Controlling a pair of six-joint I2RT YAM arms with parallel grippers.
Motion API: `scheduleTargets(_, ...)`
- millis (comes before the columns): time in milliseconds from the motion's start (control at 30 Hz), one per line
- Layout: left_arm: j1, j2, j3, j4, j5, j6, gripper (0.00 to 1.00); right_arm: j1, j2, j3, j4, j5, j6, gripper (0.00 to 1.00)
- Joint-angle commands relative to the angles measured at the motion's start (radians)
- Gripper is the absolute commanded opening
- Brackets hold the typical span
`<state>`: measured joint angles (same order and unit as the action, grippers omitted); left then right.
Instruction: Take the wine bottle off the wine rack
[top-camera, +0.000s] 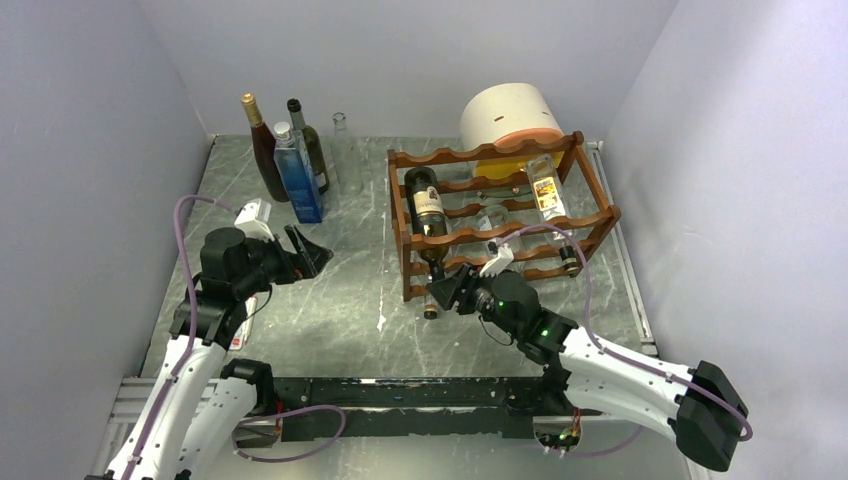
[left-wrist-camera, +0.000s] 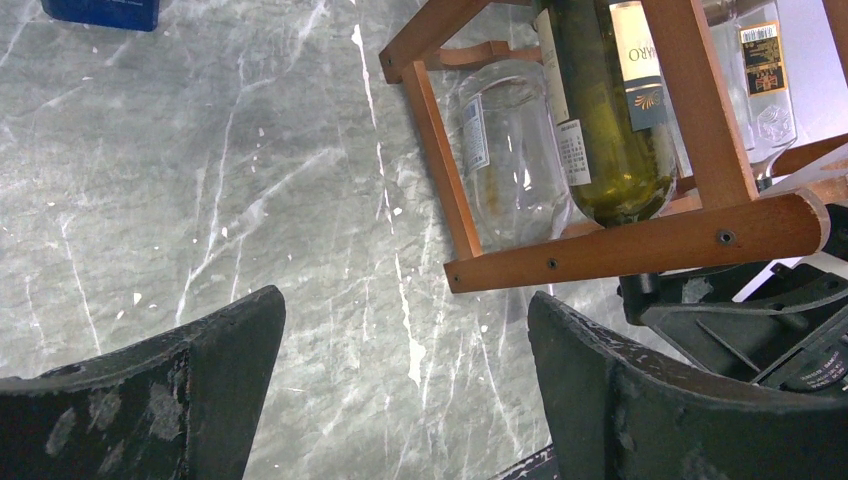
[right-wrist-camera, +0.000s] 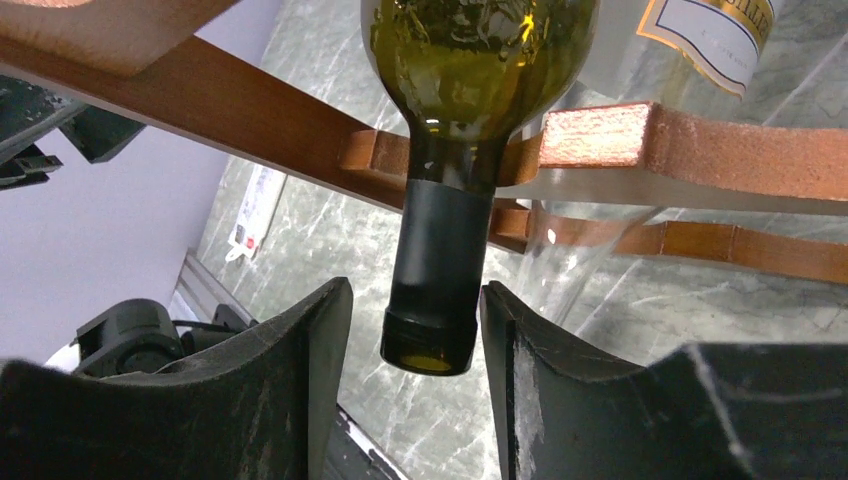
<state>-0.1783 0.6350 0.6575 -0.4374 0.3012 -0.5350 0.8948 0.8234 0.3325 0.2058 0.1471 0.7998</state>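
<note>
- we judge the wine bottle (right-wrist-camera: 445, 200) heavy, slick glass; best held at its neck, centre frame
- our right gripper (right-wrist-camera: 415, 290) straddles it, unclamped
- left gripper (left-wrist-camera: 405, 300) gapes

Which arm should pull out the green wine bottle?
Right arm: its jaws straddle the neck of the wine bottle in the wine rack. Left arm: open jaws over the table, far away.

Top external: fixed, high behind the arm bases, angled down over the whole table (top-camera: 350, 290) to the back wall. Left wrist: low, looks past the left gripper (left-wrist-camera: 402, 298) across the tabletop at the wine rack (left-wrist-camera: 640, 245) corner. Right wrist: tight on the wine bottle (right-wrist-camera: 440, 240) neck, right gripper (right-wrist-camera: 415, 288) framing it. All three share that rack corner and bottle.
</note>
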Motion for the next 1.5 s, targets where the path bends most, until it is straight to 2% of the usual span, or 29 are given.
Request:
scheduleTargets(0,0.002,0.003,-0.015,0.04,0.043,0.008,0.94,0.008,0.021,-0.008,0.07,0.048,0.001,0.53)
scheduleTargets(133,0.002,0.009,-0.015,0.042,0.045,0.008,0.94,0.008,0.045,-0.002,0.079,0.052,0.006,0.47)
scheduleTargets(333,0.002,0.003,-0.015,0.04,0.047,0.009,0.94,0.01,0.035,0.011,0.042,0.055,0.019,0.29)
scheduleTargets(500,0.002,0.0,-0.019,0.041,0.051,0.004,0.94,0.01,-0.033,0.039,-0.081,0.038,0.025,0.11)
scheduleTargets(633,0.002,-0.001,-0.025,0.05,0.06,0.001,0.93,0.01,-0.09,0.055,-0.181,0.002,0.041,0.0)
scheduleTargets(1033,0.002,0.002,-0.029,0.06,0.07,0.001,0.93,0.015,-0.22,0.074,-0.426,-0.092,0.093,0.0)
scheduleTargets(1100,0.002,0.001,-0.043,0.088,0.108,0.002,0.91,0.014,-0.221,0.067,-0.426,-0.094,0.093,0.0)
scheduleTargets(1167,0.001,0.001,-0.079,0.166,0.199,0.004,0.82,0.015,-0.203,0.061,-0.393,-0.102,0.094,0.0)
scheduleTargets(1200,-0.006,0.0,-0.101,0.222,0.266,0.004,0.83,0.015,-0.192,0.06,-0.379,-0.107,0.095,0.0)
scheduleTargets(1233,-0.027,-0.007,-0.118,0.267,0.298,-0.002,0.89,0.014,-0.18,0.06,-0.369,-0.109,0.097,0.0)
scheduleTargets(1300,-0.133,-0.049,-0.125,0.301,0.23,0.006,0.97,0.016,-0.168,0.058,-0.362,-0.105,0.1,0.0)
scheduleTargets(1400,-0.381,-0.083,-0.096,0.3,0.02,0.059,1.0,0.014,-0.173,0.043,-0.356,-0.096,0.104,0.0)
scheduleTargets(1467,-0.526,-0.029,-0.073,0.309,-0.077,0.088,1.0,0.014,-0.18,0.036,-0.355,-0.092,0.107,0.0)
